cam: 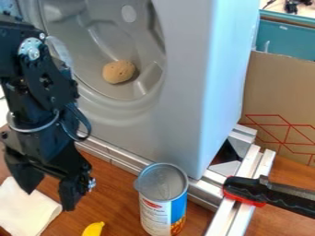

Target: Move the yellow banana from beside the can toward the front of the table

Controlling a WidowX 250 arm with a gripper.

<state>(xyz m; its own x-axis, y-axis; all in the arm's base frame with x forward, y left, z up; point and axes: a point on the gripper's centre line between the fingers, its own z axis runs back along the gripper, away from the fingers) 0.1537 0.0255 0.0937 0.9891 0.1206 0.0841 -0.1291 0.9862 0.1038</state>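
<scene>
Tabletop (pixel 113 189) | jaws apart near one cloth (pixel 23 209) | one can (pixel 162 203) | one yellow item (pixel 93 229) | one lump (pixel 119 72)

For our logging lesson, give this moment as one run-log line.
gripper open near white cloth | can upright by metal rail | brown ball in grey basin

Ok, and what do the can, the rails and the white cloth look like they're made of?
The can looks like metal with a printed paper label: its lid is dull silver and ringed. The rails are probably satin aluminium, being silvery and straight-edged. The cloth seems to be soft matte fabric, with no shine, though thick paper is possible.
</scene>
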